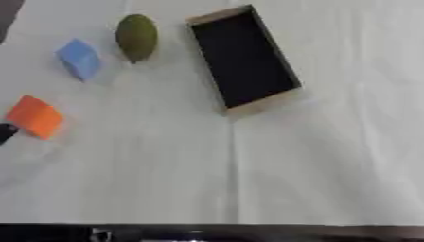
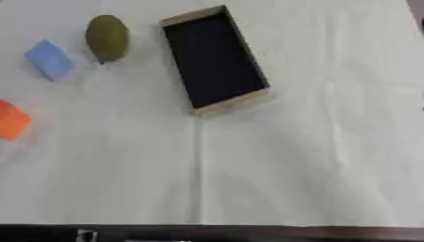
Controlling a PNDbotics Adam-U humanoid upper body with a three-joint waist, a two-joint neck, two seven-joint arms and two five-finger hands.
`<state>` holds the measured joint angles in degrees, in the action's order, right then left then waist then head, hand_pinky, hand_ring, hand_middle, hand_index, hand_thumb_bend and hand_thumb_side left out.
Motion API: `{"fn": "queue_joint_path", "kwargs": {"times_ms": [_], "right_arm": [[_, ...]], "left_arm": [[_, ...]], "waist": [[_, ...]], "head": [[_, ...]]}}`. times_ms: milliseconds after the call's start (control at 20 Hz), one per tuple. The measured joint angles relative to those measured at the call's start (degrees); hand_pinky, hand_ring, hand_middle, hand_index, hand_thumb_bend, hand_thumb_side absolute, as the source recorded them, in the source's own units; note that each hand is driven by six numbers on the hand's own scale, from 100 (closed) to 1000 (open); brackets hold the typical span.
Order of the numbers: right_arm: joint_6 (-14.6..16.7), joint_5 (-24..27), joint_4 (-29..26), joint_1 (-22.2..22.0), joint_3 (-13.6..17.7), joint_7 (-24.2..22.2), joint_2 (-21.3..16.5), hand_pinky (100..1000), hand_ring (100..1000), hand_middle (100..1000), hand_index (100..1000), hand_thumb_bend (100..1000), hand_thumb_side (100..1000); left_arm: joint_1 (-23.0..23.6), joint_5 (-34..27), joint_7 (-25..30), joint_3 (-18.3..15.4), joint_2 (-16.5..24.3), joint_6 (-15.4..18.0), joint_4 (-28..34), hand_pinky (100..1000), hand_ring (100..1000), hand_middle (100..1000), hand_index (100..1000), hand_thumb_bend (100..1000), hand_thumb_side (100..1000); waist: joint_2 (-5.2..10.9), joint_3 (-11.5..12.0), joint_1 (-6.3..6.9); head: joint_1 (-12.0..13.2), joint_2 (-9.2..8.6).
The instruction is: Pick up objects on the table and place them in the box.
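White cloth covers the tabletop (image 1: pixel 314 165), with a faint straight crease running from the box toward the near edge and more creases at the right. The box (image 1: pixel 243 59) is a shallow oblong tray lying skewed at the far middle, with pale wood-coloured walls and a black floor; nothing shows inside it. Just left of it, and apart from it, lies a dull olive-green oval object (image 1: pixel 136 37), rounded and matt, probably a fruit, though the view is too soft to be sure. Further left sits a light blue block (image 1: pixel 79 59) with flat faces and sharp corners, tilted on the cloth. Nearer, at the far-left side, is an orange block (image 1: pixel 35 116), likewise flat-faced and angular. All three lie outside the box, well apart from one another.

Only the left eye view shows a small dark rounded tip (image 1: pixel 5 132) at the left edge, just beside the orange block's near corner; it may belong to the left hand, and I cannot tell how its fingers are set. In the right eye view the orange block is cut by the edge.
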<state>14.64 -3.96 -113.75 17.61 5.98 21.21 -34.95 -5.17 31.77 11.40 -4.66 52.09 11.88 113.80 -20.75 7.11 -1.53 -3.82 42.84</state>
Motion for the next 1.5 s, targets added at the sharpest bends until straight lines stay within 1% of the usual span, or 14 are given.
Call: {"fn": "queue_joint_path", "kwargs": {"times_ms": [50,200,250,350,500,800,900,1100,1150,1500], "right_arm": [[0.0,0.0,0.0,0.0,0.0,0.0,0.0,854,810,754,894,100,621],[0.0,0.0,0.0,0.0,0.0,0.0,0.0,854,809,753,894,100,621],[0.0,0.0,0.0,0.0,0.0,0.0,0.0,854,809,753,893,100,621],[0.0,0.0,0.0,-0.1,0.0,0.0,0.0,854,808,752,892,100,621],[-0.1,0.0,0.0,-0.1,0.0,-0.1,0.0,854,808,751,892,100,621],[-0.2,0.0,0.0,0.0,0.0,-0.3,0.0,854,806,750,892,100,621],[-0.2,0.0,0.0,0.0,-0.1,-0.4,0.0,854,806,749,891,100,621],[-0.2,0.0,0.0,0.0,-0.1,-0.6,0.0,854,805,748,891,100,611],[-0.2,0.0,0.0,0.0,-0.1,-0.7,0.0,854,805,748,890,100,621],[-0.3,0.2,0.0,0.1,-0.4,-0.8,0.0,854,803,742,888,100,621]], "left_arm": [[-0.3,0.2,1.7,0.1,0.3,-0.1,0.0,888,870,871,939,561,257],[-1.0,0.8,6.0,0.2,1.1,-0.4,0.0,900,880,877,938,584,129],[-1.2,1.0,7.4,0.2,1.3,-0.5,0.0,903,883,877,938,582,100],[-1.7,1.1,10.0,0.3,1.4,-0.9,0.0,908,886,876,934,577,100],[-2.5,1.1,13.6,0.3,1.8,-1.8,-0.1,910,885,871,935,542,100],[-4.6,1.1,19.4,1.0,2.5,-3.1,-2.2,929,895,862,925,581,100],[-5.6,1.6,21.1,1.5,2.8,-3.4,-3.2,930,897,862,925,581,100],[-7.2,3.2,23.0,2.5,2.9,-3.7,-5.1,929,896,860,934,579,100],[-7.6,3.6,23.3,2.8,3.0,-3.8,-5.5,928,897,862,936,579,100],[-11.5,5.6,24.3,5.3,3.3,-3.9,-8.7,925,900,884,943,544,100]], "waist": [[0.01,0.0,0.08],[0.03,0.0,0.17],[0.03,0.0,0.18],[0.03,0.0,0.23],[0.03,0.0,0.35],[0.03,-0.1,0.31],[0.03,-0.3,0.3],[0.03,-0.6,0.21],[0.03,-0.7,0.17],[-0.08,-1.3,0.17]], "head": [[0.0,0.02],[0.0,0.07],[0.1,0.09],[0.1,0.27],[0.1,0.47],[0.6,0.48],[0.6,0.48],[0.9,0.48],[1.0,0.48],[1.4,0.48]]}}
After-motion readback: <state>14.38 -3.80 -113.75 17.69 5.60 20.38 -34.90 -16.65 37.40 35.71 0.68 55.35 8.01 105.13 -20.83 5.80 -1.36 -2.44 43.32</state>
